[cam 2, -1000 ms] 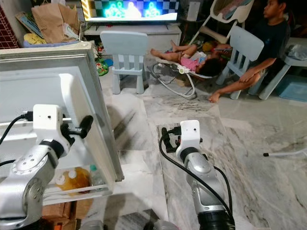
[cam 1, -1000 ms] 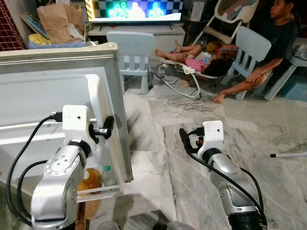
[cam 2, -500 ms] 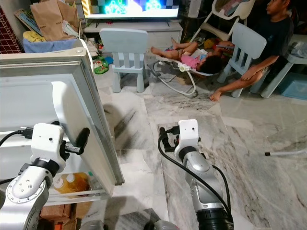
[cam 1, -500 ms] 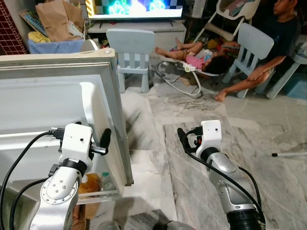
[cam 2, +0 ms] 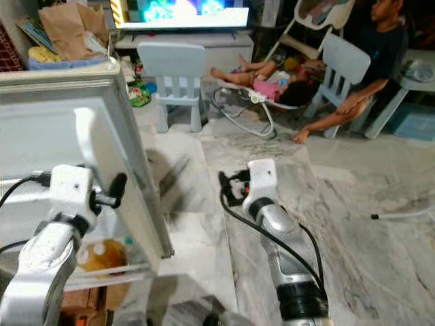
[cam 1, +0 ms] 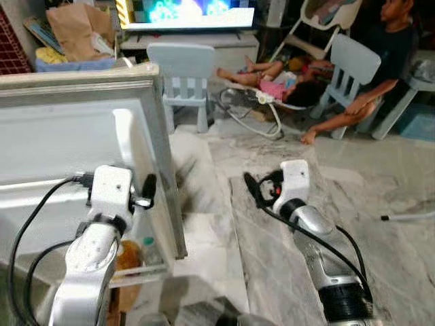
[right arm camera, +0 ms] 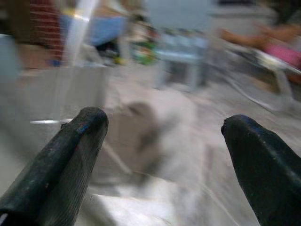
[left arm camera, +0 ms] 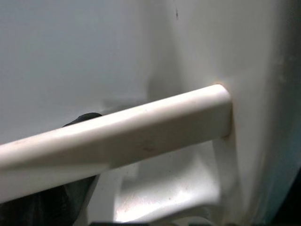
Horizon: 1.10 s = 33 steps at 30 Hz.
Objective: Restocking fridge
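The fridge door (cam 1: 88, 136) stands open on the robot's left, its white inner side facing the camera and its edge pointing out over the marble floor (cam 1: 272, 272). The left hand (cam 1: 148, 190) is raised against the inside of that door, close to its outer edge, with its black fingers (cam 2: 117, 185) at the door's raised inner lining. From the left wrist, a cream shelf rail (left arm camera: 141, 136) runs across the door's white wall, with one dark finger partly hidden behind it; whether this hand is spread or pressed together, I cannot tell. In the lowest shelf of the door, near the bottom corner, sit an orange bottle (cam 1: 126, 257) and, beside it toward the door's edge, a small clear bottle with a green cap (cam 1: 151, 250). The right hand (cam 1: 249, 190) hangs over the floor, well apart from the door, and its two black fingers (right arm camera: 70, 155) are spread wide with nothing between them. Farther back stands a pale blue child's chair (cam 1: 182, 75) in front of a lit television (cam 1: 190, 12), and a brown paper bag (cam 1: 71, 30) sits behind the top of the door. At the far right a person (cam 1: 380, 61) sits on the floor beside a second pale chair (cam 1: 350, 68), and a child lies in a bouncer seat (cam 1: 272, 92).
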Motion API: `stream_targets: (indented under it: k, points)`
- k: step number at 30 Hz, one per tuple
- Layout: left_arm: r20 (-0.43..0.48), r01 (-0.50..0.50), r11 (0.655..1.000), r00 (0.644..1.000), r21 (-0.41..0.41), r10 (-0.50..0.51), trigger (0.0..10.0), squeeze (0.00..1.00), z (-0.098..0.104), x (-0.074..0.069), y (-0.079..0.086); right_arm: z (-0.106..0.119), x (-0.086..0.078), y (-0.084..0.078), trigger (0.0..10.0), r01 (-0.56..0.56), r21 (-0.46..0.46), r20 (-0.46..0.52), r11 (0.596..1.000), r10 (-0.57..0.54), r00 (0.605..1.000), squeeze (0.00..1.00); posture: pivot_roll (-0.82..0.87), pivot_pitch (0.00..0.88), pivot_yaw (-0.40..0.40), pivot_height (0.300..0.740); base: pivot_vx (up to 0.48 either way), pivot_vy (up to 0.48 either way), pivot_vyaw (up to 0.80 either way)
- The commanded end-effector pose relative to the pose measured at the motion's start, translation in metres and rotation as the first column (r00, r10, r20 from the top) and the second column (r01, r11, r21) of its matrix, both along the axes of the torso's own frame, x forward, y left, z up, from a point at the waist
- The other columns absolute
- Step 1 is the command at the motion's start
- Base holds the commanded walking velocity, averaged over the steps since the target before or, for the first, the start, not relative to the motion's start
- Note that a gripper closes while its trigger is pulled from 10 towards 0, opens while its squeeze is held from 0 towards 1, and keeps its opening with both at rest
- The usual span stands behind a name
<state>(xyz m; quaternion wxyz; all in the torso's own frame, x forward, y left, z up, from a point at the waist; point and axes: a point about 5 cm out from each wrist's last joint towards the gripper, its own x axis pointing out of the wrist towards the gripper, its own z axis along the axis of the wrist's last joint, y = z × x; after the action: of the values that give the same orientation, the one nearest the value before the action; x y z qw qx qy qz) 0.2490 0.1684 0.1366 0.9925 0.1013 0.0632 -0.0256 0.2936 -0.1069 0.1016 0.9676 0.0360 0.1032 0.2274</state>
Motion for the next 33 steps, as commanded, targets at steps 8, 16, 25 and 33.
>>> stream_targets:
  k: [8,16,25,33]
  points:
    - [0.011,0.01,0.999,1.0,0.036,-0.011,10.0,0.0,0.003,0.019,-0.005,0.009,0.02,0.026,10.0,-0.228,-0.018,0.069,0.974,0.229,0.971,0.0,0.18,0.045,-0.065,0.74,0.0,0.0,0.0]
    - [0.017,0.018,0.998,1.0,0.068,-0.02,10.0,0.0,0.002,0.027,-0.013,0.072,0.038,0.075,10.0,-0.531,-0.014,0.286,0.847,0.512,0.81,0.0,0.2,0.055,-0.082,0.74,0.0,0.0,0.0]
    - [0.02,0.016,0.997,1.0,0.074,-0.018,10.0,0.0,0.0,0.034,-0.017,0.073,0.023,0.074,10.0,-0.665,-0.061,0.308,0.745,0.647,0.697,0.0,0.18,0.052,-0.08,0.74,0.0,0.0,0.0]
    - [0.036,0.039,0.996,0.998,0.081,-0.042,10.0,0.0,0.003,0.042,-0.024,0.071,0.026,0.068,10.0,-0.667,-0.057,0.312,0.743,0.648,0.695,0.0,0.18,0.045,-0.072,0.74,0.0,0.0,0.0]
